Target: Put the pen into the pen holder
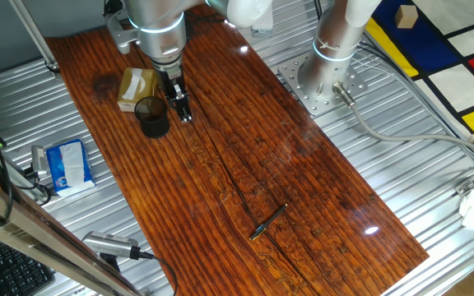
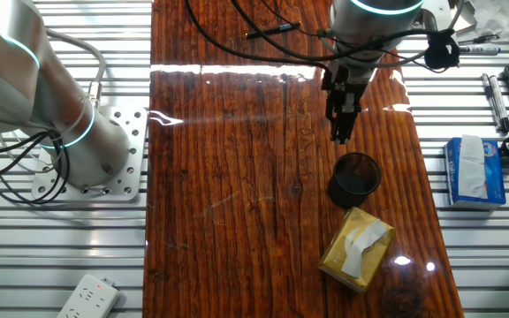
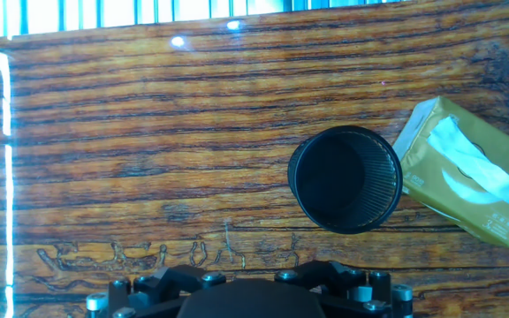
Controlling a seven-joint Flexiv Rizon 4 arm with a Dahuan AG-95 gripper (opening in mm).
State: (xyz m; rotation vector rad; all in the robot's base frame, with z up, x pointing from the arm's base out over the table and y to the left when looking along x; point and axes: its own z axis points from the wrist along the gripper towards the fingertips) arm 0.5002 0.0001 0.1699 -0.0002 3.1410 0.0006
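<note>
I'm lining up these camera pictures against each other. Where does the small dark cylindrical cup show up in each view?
One fixed view: the small dark cylindrical cup stands upper left, beside the gripper.
The other fixed view: right of centre, below the gripper.
Hand view: right of centre, seen from above.
Shared landmark: the yellowish-tan cardboard box next to it.

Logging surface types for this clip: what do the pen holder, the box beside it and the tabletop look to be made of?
Pen holder: dark, probably plastic; fine vertical ribs on its wall.
Box: yellowish-tan cardboard with a white strip on top, likely tissue.
Tabletop: glossy reddish-brown wood or veneer; bold grain and bright lamp glare.
</note>
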